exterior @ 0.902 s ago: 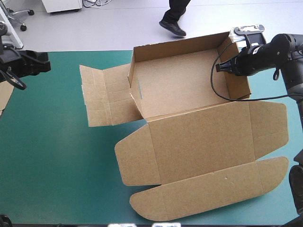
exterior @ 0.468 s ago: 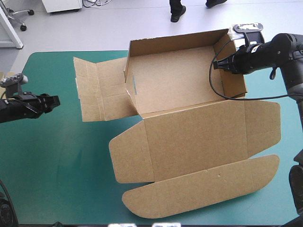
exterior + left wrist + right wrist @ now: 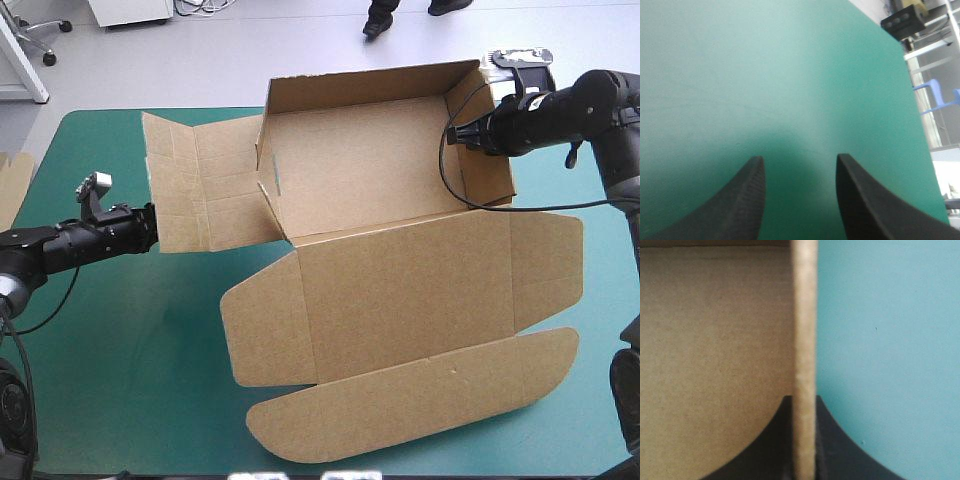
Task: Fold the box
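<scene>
My right gripper is clamped on the box. Its black fingers are pressed almost together, with the top edge of the box's right end wall running straight up between them. On one side of that edge I see the brown inside of the box, on the other the teal-green cover. From above, this gripper reaches in over the same end wall, near the box's far right corner.

My left gripper has its fingers spread apart, with only bare cover between and ahead of them. In the high view it sits low at the outer edge of the box's left side panel, near that panel's near corner. I can't tell whether it touches the board.

The box stands toward the table's far edge as an open tray. Its back wall, right end wall and part of its left wall are upright. The left side panel is unfolded but tilted up off the cover, creased into several sections. The lid lies flat from the tray's front edge toward me, with a rounded flap at each end and a long tuck flap along its near side. A piece of spare board shows well to the left of the box, at the table's left edge.
</scene>
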Action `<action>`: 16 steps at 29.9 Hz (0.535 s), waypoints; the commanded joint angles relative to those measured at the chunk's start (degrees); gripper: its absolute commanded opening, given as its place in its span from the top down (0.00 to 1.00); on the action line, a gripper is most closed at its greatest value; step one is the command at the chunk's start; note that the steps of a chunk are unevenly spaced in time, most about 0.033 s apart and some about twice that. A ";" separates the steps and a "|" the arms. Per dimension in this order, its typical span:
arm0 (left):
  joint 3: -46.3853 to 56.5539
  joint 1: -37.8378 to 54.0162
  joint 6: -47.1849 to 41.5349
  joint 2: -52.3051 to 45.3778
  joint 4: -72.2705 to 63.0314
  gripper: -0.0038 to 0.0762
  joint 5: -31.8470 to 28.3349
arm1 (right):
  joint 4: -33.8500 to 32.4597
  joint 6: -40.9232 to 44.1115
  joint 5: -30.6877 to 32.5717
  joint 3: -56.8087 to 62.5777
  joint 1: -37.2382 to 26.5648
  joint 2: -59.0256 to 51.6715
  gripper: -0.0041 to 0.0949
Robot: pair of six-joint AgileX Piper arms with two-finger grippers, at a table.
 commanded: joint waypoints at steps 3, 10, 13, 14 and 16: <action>-1.33 -3.93 4.47 -1.79 -12.46 0.55 5.26 | 3.43 0.51 -3.28 -1.62 -0.18 -0.78 0.99; -1.43 -8.31 7.16 -1.79 -19.48 0.55 9.32 | 3.92 0.11 -3.88 -1.62 -0.18 0.68 0.99; -1.44 -9.39 7.41 -1.79 -22.60 0.55 11.70 | 2.88 0.11 -3.88 -1.62 -0.18 1.25 0.99; -1.44 -9.51 7.41 -1.79 -24.05 0.55 12.88 | 2.88 0.11 -3.88 -1.62 -0.18 1.55 0.99; -1.44 -10.07 8.04 -1.79 -27.38 0.55 15.22 | 2.88 0.11 -4.00 -1.62 -0.18 1.98 0.99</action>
